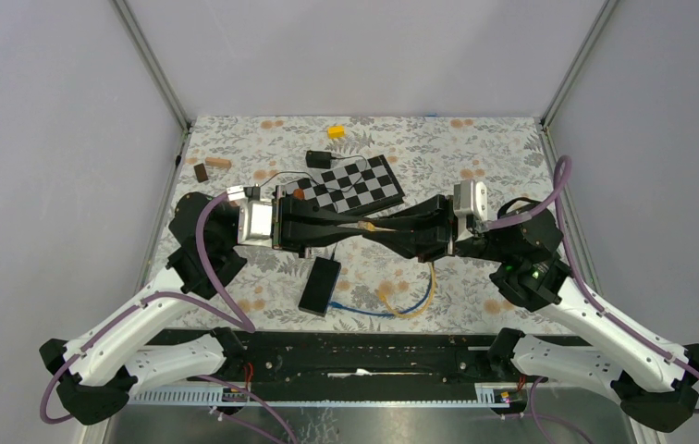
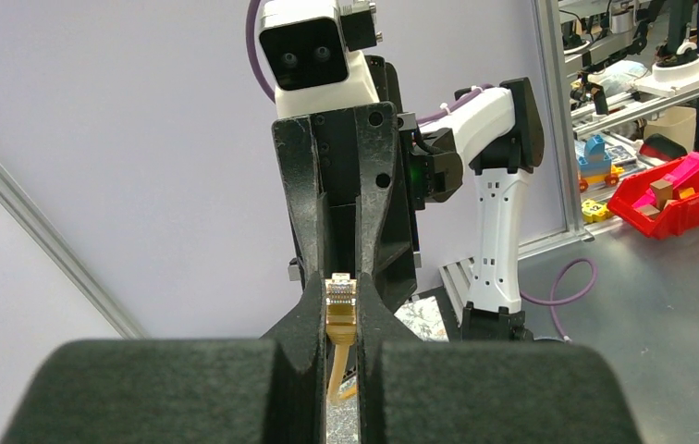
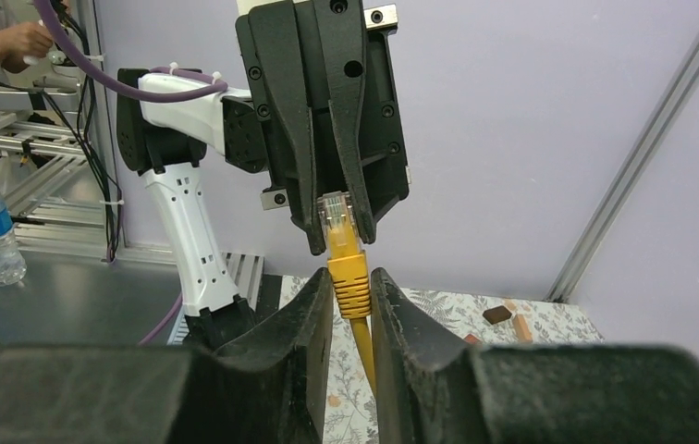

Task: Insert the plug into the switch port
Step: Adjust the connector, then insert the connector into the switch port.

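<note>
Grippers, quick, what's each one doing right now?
Left gripper: closed on the yellow plug.
Right gripper: fingers on either side of the plug; whether it grips cannot be told.

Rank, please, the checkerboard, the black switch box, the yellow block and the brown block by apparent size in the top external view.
1. checkerboard
2. black switch box
3. yellow block and brown block: they look alike, so unranked.
</note>
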You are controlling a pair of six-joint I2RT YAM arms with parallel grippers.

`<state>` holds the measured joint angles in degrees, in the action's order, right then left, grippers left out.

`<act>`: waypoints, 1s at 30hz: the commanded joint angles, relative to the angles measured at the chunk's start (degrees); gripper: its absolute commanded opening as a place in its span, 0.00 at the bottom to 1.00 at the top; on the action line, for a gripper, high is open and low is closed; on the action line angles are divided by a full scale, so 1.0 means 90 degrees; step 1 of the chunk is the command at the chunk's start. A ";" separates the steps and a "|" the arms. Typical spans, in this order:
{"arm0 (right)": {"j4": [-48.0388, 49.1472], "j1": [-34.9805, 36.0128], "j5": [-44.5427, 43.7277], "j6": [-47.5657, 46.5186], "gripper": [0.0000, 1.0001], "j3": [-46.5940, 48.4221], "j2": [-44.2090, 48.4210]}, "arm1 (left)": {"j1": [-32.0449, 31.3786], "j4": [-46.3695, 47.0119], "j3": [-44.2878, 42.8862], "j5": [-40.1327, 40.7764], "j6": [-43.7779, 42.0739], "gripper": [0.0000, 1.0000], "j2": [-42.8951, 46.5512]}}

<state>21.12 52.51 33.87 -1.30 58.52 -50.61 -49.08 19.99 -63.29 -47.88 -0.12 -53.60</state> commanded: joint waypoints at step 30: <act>-0.0950 0.0046 -0.0979 -0.2176 0.00 0.0101 0.0928 | 0.0014 -0.0512 -0.0231 0.0509 0.0062 0.99 0.0192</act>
<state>13.21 52.58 25.23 -16.99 56.12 -43.70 -49.04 15.22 -63.40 -44.91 1.28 -53.58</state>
